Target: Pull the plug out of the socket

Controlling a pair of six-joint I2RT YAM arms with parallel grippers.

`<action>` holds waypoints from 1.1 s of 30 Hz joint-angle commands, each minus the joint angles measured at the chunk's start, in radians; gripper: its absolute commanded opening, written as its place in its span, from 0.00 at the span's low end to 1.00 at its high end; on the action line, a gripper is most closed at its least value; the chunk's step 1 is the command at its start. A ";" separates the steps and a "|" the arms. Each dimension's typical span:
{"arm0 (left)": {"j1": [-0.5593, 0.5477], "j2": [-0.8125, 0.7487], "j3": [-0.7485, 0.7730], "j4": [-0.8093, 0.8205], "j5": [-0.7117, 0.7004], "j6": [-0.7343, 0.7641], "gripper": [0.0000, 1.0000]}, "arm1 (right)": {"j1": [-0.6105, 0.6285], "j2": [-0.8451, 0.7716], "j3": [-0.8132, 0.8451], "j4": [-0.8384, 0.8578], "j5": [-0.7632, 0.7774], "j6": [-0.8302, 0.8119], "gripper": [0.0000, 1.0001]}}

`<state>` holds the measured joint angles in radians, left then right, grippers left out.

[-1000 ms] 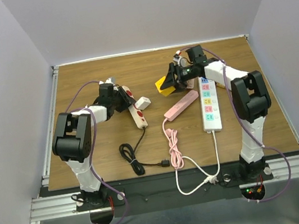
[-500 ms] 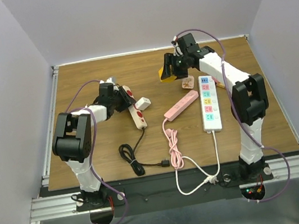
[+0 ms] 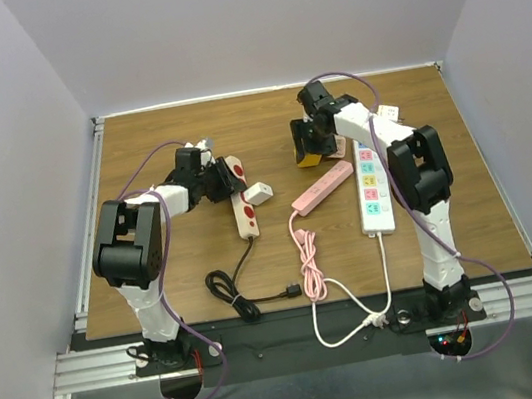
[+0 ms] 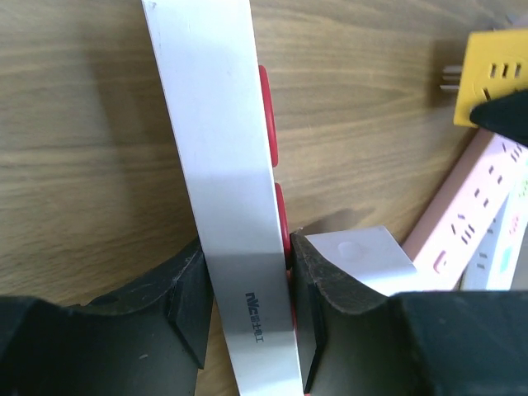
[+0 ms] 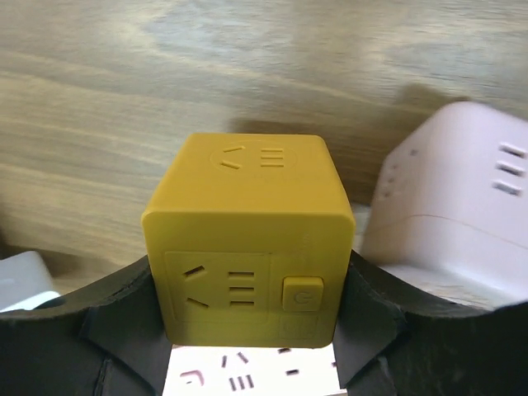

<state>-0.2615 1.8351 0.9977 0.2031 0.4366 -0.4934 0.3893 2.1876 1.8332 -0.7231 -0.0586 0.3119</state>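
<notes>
A white power strip with a red socket face (image 3: 244, 206) lies tipped on its side at the left. My left gripper (image 3: 210, 180) is shut on its middle; in the left wrist view one finger presses the strip's white back, the other its red socket face. A white plug (image 3: 257, 195) sits against the red face, also in the left wrist view (image 4: 363, 260). The strip's black cord (image 3: 235, 290) coils toward the front. My right gripper (image 3: 312, 136) is opening around a yellow cube socket (image 5: 247, 223), low over the table at the back centre (image 3: 309, 158).
A pink power strip (image 3: 323, 187) with a coiled pink cord (image 3: 310, 263) lies in the middle. A long white strip with coloured sockets (image 3: 372, 183) lies at the right. A pale pink adapter (image 5: 462, 223) sits beside the yellow cube. A small white adapter (image 3: 389, 112) is behind.
My right gripper came down with the yellow cube near the pink strip's far end. The red-and-white strip tipped and its near end and black cord shifted slightly.
</notes>
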 commanded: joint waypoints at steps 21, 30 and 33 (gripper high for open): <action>0.084 0.099 0.260 -0.347 0.572 0.274 0.00 | 0.243 -0.446 -0.256 0.060 -0.299 -0.387 1.00; 0.084 0.064 0.246 -0.352 0.721 0.277 0.00 | 0.424 -0.422 -0.299 0.096 -0.106 -0.461 1.00; 0.084 0.046 0.231 -0.352 0.728 0.280 0.00 | 0.456 -0.402 -0.290 0.099 -0.057 -0.476 1.00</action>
<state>-0.1810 1.9591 1.2133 -0.1356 1.0382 -0.2214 0.8181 1.7756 1.5211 -0.6682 -0.2188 -0.1169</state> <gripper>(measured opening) 0.465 0.998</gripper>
